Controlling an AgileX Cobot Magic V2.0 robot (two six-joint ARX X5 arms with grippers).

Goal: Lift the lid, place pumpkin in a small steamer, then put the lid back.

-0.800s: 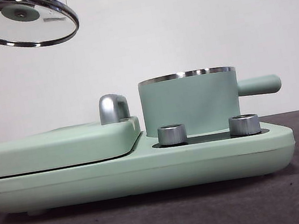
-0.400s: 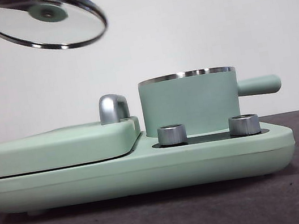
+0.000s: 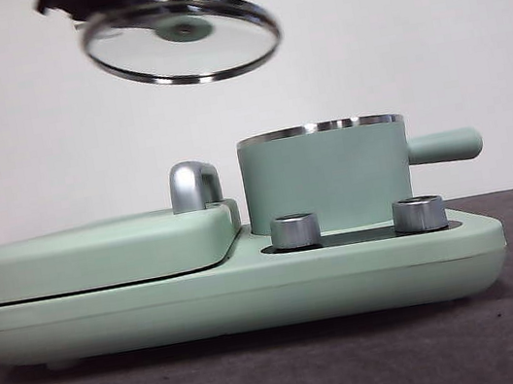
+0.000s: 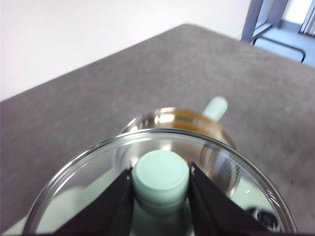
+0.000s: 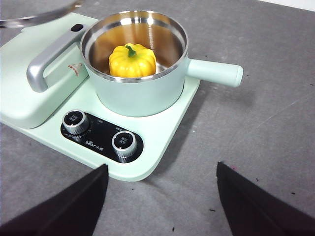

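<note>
1. Desk (image 5: 275, 123): grey and matte, carrying the whole appliance.
2. Base (image 3: 253, 291): wide mint-green unit sitting flat on the desk, with two steel knobs (image 5: 75, 120) at its front edge.
3. Cover (image 3: 99, 253): flat mint-green rectangle with a steel handle (image 3: 194, 185), lying shut on the base beside the steamer.
4. Steamer (image 3: 327, 180): mint-green pot standing upright on the base behind the knobs, mouth open, stubby side handle pointing away from the cover.
5. Lid (image 3: 180, 39): glass disc with a steel rim, hanging in the air, tilted, well above the appliance. In the front view it is sitting over the gap between the cover's handle and the steamer's near wall, so the steamer's mouth is lying below it and off to the steamer-handle side. In the left wrist view the steamer's rim is showing through and beyond the glass, not yet centred under it.
6. Left claw (image 4: 161, 184): jaws closing on the lid's mint-green knob from both sides, carrying the lid. This arm is the one nearer the steamer's mouth.
7. Right claw (image 5: 162, 196): jaws spread wide and gripping nothing, waiting above the desk in front of the base.
8. Pumpkin (image 5: 132, 60): yellow, ribbed, green stem up, sitting inside the steamer on its floor.

Judgement: placement is looking done; the remaining step is lowering the lid, which calls for shifting it sideways over the rim and levelling it first.
</note>
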